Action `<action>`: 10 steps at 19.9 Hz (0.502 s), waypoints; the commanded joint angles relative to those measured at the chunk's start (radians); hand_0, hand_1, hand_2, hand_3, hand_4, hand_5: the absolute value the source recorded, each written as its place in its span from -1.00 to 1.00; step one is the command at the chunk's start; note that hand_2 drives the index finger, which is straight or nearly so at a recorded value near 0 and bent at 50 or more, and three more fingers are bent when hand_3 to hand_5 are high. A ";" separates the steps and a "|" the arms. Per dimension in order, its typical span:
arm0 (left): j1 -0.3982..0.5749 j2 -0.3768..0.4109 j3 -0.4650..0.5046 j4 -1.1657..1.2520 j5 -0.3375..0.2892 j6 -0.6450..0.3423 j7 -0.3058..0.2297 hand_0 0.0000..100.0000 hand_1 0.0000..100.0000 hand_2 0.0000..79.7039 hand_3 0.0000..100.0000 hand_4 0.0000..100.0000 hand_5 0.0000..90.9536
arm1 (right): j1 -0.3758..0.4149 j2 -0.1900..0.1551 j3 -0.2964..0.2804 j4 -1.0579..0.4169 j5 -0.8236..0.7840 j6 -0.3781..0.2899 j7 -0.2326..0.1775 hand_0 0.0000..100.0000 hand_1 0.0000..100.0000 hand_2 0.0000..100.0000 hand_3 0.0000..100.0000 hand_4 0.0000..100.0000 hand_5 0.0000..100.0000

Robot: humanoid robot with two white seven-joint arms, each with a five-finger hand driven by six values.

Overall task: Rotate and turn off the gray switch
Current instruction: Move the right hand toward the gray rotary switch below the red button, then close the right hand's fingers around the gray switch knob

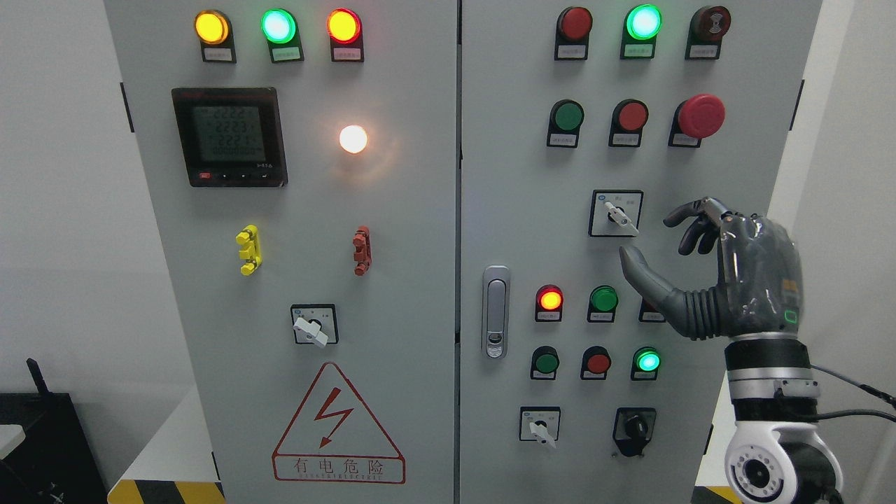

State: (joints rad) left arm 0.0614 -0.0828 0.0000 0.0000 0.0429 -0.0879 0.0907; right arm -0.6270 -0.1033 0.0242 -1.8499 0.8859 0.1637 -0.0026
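digital meter (229,136) | white lamp (353,138) (lit) | yellow handle (248,250) | warning triangle (338,427)

A tall pale gray cabinet (392,280) fills most of the view, its two doors meeting at a vertical seam near the middle. To its left stands a plain white wall (56,210), evenly lit. Low at the cabinet's left foot lies a white floor strip (175,448) edged with yellow-and-black hazard tape (164,491), and a black box (42,448) sits further left. Right of the cabinet is another white wall (850,140).
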 commanded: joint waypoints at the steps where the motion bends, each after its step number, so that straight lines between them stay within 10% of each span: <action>1: 0.000 0.000 -0.002 0.014 0.000 0.000 0.003 -0.76 -0.22 -1.00 -1.00 -1.00 -1.00 | -0.011 0.025 0.023 0.020 0.018 0.003 0.001 -0.91 -0.19 0.03 0.67 0.69 0.98; 10: 0.000 0.000 -0.002 0.014 0.000 0.000 0.001 -0.76 -0.22 -1.00 -1.00 -1.00 -1.00 | -0.033 0.033 0.025 0.032 0.019 0.025 0.001 -0.92 -0.18 0.09 0.67 0.70 0.99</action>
State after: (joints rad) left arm 0.0613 -0.0828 0.0000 0.0000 0.0430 -0.0879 0.0933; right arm -0.6489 -0.0844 0.0391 -1.8339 0.9020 0.1870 -0.0062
